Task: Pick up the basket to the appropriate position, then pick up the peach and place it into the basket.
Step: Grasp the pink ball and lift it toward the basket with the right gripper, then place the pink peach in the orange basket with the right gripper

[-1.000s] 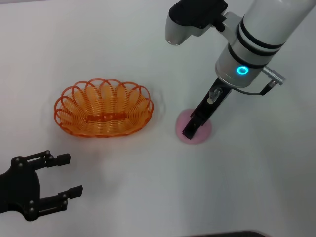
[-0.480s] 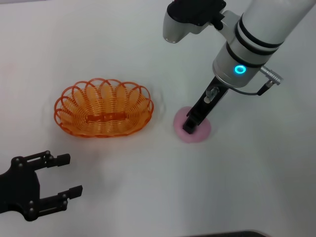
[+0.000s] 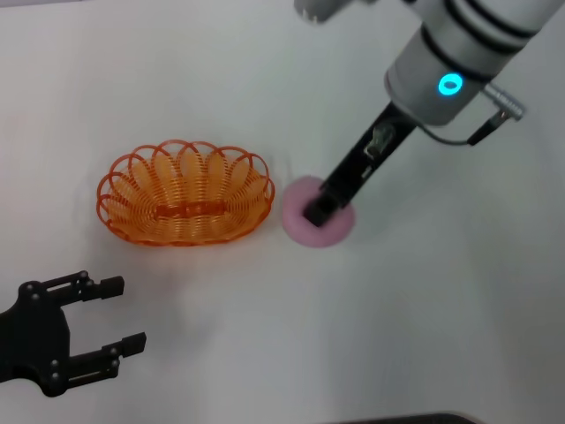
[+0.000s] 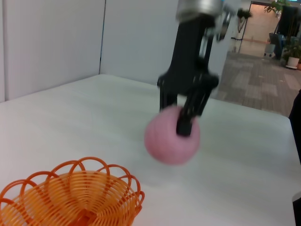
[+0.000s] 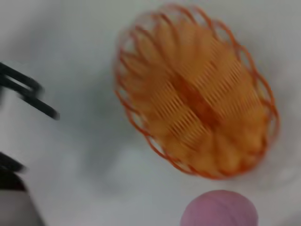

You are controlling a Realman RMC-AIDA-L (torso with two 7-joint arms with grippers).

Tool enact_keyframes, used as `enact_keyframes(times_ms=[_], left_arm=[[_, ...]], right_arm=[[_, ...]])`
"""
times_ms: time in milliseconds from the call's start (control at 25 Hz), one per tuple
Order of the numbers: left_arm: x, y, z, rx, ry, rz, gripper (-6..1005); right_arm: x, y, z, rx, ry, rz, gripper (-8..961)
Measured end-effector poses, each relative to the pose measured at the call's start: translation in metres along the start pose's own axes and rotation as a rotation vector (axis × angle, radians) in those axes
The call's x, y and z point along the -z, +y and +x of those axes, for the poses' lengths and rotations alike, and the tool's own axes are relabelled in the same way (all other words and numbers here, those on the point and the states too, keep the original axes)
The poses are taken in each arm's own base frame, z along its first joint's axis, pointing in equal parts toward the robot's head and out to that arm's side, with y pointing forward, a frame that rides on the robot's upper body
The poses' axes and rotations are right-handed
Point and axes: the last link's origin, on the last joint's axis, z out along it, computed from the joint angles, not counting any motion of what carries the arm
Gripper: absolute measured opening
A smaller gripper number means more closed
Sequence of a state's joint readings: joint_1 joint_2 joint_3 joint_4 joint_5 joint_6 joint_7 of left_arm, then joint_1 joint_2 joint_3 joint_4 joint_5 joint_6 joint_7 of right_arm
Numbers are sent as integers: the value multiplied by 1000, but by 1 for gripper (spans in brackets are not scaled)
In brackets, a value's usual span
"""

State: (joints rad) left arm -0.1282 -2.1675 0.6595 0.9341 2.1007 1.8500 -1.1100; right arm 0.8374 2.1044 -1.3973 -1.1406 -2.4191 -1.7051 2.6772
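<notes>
The orange wire basket (image 3: 185, 192) stands on the white table, left of centre, and holds nothing; it also shows in the left wrist view (image 4: 70, 195) and the right wrist view (image 5: 197, 89). My right gripper (image 3: 320, 212) is shut on the pale-pink peach (image 3: 305, 228) and holds it lifted above the table, just right of the basket's rim. The left wrist view shows the dark fingers (image 4: 188, 120) clamped on the peach (image 4: 167, 141) in the air. The peach also shows in the right wrist view (image 5: 218, 209). My left gripper (image 3: 119, 314) is open, near the table's front left.
The white table (image 3: 424, 309) extends to the right and front of the basket. The right arm's forearm (image 3: 450, 71) reaches in from the upper right.
My right gripper has lifted the peach and carried it left toward the basket. The left arm and the basket have not moved.
</notes>
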Motion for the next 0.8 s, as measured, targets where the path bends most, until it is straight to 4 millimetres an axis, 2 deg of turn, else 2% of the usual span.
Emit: enact_keyframes(times_ms=[160, 280, 600, 800], left_arm=[[1, 1, -1, 2, -6, 0, 708], [1, 2, -2, 5, -13, -4, 708], [1, 1, -1, 1, -13, -7, 708], [3, 2, 4, -5, 16, -21, 708]], right_arm=[[20, 12, -11, 44, -95, -75, 288], [24, 19, -21, 80, -151, -96, 259], [4, 26, -44, 157, -211, -7, 231], [-4, 23, -46, 150, -210, 7, 232]])
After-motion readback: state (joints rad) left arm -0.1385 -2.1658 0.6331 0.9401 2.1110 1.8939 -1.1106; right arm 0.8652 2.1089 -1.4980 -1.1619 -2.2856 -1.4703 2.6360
